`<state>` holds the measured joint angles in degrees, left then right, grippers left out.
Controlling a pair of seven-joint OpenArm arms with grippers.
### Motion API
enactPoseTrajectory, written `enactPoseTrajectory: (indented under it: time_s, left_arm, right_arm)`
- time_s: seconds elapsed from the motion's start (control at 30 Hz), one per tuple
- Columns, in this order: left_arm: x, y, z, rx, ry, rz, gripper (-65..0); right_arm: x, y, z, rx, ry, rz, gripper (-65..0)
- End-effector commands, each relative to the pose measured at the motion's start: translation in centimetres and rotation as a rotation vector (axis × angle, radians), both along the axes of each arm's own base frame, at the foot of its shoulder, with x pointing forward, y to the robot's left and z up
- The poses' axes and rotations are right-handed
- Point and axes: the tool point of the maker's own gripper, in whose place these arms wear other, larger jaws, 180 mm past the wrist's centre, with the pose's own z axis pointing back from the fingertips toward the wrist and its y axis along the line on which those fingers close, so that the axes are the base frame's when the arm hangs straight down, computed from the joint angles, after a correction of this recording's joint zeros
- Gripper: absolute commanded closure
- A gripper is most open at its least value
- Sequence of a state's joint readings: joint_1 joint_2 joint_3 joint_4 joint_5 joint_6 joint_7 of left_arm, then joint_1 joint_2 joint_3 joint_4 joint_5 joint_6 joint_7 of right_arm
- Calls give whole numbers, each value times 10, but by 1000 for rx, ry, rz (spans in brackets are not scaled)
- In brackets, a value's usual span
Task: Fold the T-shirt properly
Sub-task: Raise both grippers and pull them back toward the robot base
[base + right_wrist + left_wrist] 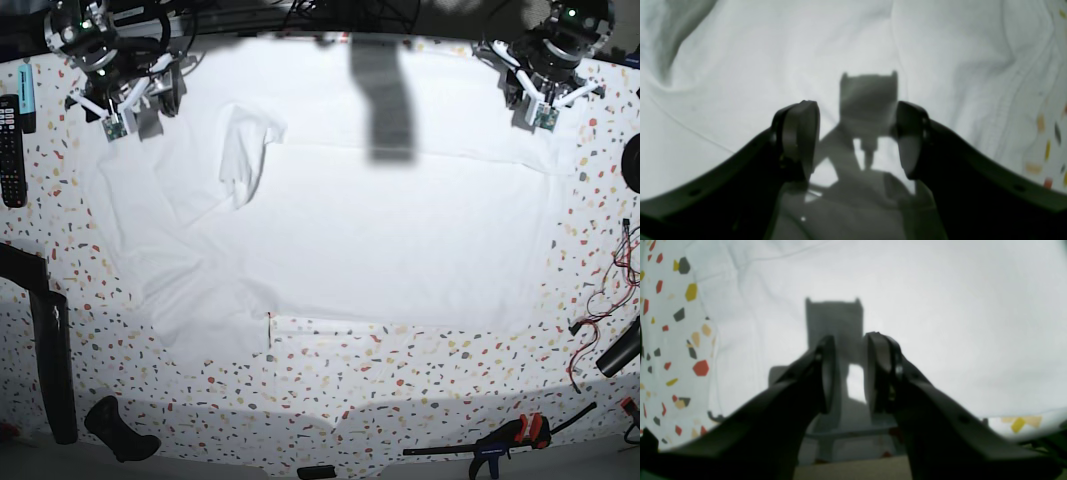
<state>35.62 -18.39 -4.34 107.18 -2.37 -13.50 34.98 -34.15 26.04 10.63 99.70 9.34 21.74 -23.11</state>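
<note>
The T-shirt [340,230], spread across the speckled table [420,370] with one corner bunched, looks light, limp and crease-prone, so hems or sleeve edges suit pinching; the left gripper [848,373] hangs narrowly parted, the right gripper [857,136] wider, both empty

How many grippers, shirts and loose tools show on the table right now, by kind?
Grippers: 2, left gripper and right gripper, both open
T-shirt: 1
Remote control: 1
Clamp: 1
Total: 5
</note>
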Motion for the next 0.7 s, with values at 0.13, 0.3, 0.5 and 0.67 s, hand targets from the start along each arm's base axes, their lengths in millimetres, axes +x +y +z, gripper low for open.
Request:
enactPoseTrajectory:
  time_s: [0.13,0.3,0.5,0.67]
  left_arm:
    - [4,0,16,28,-22,-16,-163]
    - [14,-7,34,23,-74,-33,-163]
    - [17,-6,37,28,-85,-16,-163]
    - [21,-6,40,27,-101,-15,-163]
  right_arm:
    - [20,-12,8,-57,-18,-12,-372]
    - [16,-10,5,-32,9,-25,-372]
    - [6,-11,1,-38,35,-23,-372]
    - [13,-5,11,-35,-1,-7,-372]
